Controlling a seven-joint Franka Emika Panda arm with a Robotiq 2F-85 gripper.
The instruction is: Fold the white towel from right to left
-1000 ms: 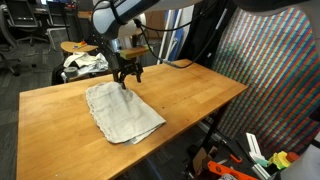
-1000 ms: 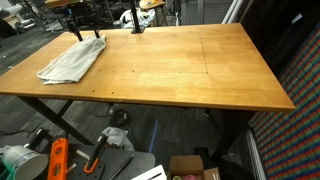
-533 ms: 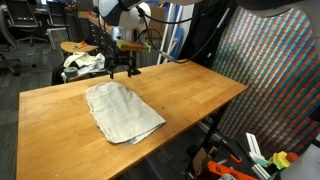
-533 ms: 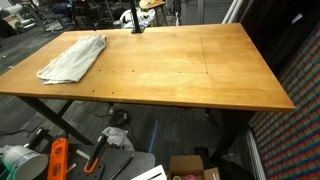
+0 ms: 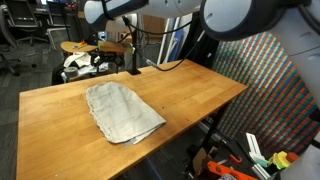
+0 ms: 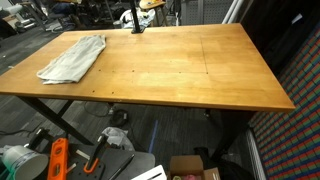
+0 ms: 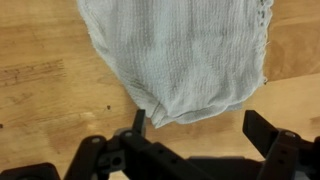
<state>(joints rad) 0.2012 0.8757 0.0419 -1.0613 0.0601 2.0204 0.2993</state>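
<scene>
wooden table [image 5: 195,92], light plank top on dark metal legs [image 6: 52,122], white towel [image 5: 122,110] lying flat on it toward one end, soft wrinkles, each corner short of the table edge, same towel [image 6: 72,58] near a corner of the top, wrist view shows its ribbed weave [image 7: 180,60] over bare wood [image 7: 40,80]

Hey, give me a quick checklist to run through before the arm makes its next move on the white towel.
1. Gripper open and empty: ok.
2. Jaws clear of the white towel, hovering above it: ok.
3. Towel lies wholly on the wooden table: ok.
4. Nothing resting on the towel: ok.
5. Fabric bundle beyond the table, apart from the towel: ok.
6. Fold finished with edges lined up: cannot tell.
</scene>
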